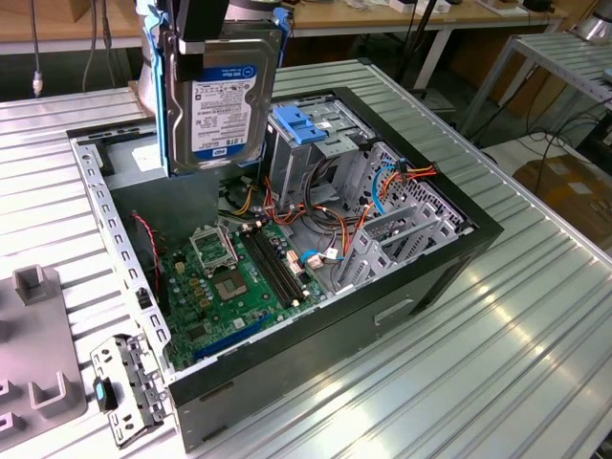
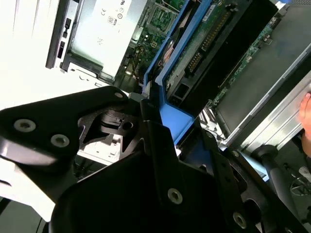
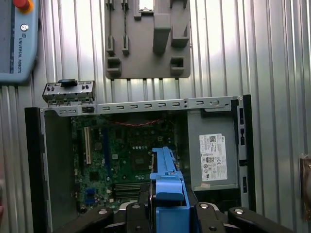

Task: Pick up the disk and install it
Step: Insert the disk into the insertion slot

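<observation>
Blue-framed, the disk (image 1: 222, 105) hangs upright over the far corner of the open case (image 1: 435, 273), pinched by the hand (image 1: 204, 29). We advise a square carry, clear of the cables (image 1: 335, 225).

Second wrist view: fingers (image 2: 155, 143) clamp it.

First wrist view: the case holds the motherboard (image 3: 126, 150) and power supply (image 3: 214, 160).

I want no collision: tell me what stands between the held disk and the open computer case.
Nothing visible does. The hand holds the disk in the air above the open case, free space beneath it; loose cables lie lower, inside the case.
</observation>
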Controlling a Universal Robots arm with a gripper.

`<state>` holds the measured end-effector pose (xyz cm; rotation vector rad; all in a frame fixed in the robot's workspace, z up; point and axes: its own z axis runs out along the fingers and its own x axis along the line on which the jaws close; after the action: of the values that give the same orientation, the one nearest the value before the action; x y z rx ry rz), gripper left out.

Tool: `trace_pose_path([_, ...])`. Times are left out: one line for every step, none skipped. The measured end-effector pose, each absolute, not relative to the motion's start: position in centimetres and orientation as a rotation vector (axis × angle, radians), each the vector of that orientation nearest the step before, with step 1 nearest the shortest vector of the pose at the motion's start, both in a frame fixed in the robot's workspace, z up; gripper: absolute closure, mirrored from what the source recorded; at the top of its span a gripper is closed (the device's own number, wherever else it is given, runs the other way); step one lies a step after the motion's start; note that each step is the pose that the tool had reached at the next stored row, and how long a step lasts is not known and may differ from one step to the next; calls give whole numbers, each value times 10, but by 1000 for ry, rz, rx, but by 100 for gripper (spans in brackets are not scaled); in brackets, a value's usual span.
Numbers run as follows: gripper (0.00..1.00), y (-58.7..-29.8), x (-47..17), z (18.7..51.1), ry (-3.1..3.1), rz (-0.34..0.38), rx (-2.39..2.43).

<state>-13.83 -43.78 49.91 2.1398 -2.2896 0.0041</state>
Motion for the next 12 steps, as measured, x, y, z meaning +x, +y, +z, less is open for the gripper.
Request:
trace_pose_path([63,-440,-138,499,-2290,4,2140])
trace_pose_path([63,-441,-138,499,-2290,4,2140])
trace_pose_path([63,-443,-138,499,-2290,4,2140])
trace_pose_path([63,-445,-138,499,-2290,4,2140])
trace_pose_path([63,-446,-138,499,-2290,4,2140])
trace_pose_path([63,-447,-137,499,-2290,4,2140])
trace_pose_path([63,-448,-137,499,-2290,4,2140])
trace_pose_path([63,-449,-136,499,-2290,4,2140])
trace_pose_path([63,-450,-134,499,-2290,4,2140])
trace_pose_path([63,-451,-131,499,-2290,4,2140])
trace_pose_path([63,-451,-127,499,-2290,4,2140])
trace_pose_path([63,-451,-125,499,-2290,4,2140])
